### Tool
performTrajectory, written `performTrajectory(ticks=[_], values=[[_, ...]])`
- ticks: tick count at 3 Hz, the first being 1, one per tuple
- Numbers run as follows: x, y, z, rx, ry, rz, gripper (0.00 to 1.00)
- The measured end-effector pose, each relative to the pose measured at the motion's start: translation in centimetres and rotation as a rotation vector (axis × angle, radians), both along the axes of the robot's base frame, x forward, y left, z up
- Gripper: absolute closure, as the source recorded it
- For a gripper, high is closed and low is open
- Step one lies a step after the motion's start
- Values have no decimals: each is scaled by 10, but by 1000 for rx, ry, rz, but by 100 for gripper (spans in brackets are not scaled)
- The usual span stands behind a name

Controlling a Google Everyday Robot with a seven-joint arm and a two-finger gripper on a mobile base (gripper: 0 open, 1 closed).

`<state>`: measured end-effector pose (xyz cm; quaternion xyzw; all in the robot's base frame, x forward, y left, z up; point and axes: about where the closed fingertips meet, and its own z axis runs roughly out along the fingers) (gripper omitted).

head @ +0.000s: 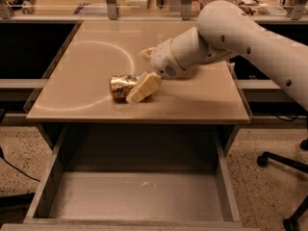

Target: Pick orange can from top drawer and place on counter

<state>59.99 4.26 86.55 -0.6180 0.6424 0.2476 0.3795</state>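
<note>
camera view shows the orange can [123,86] lying on its side on the tabletop [197,102], near the front edge and just inside the faint white circle [131,57] drawn there. the top drawer [96,201] stands pulled out below, its grey floor bare of the can. the gripper [137,76] is low over the tabletop at the can's right end. its fingers [144,86] look spread wide: the near one lies against the can's front side, the far one sits well behind it, so they seem to clamp nothing.

the step in hand looks like the let-go and pull-away, with the task almost done. a can on its side rolls easily, and the near finger is touching it, so any sideways drag could send it toward the front edge and the open drawer. the clean way is to lift straight up and off the can before swinging the arm [250,37] back, slowly at first, checking the can lies quiet.

no brand or writing can be read on the can; its skin shows only mottled gold and brown. nothing legible elsewhere either.
</note>
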Motion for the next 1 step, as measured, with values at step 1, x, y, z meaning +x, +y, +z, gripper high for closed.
performTrajectory(ticks=[1], values=[[0, 0, 0, 0, 0, 0, 0]])
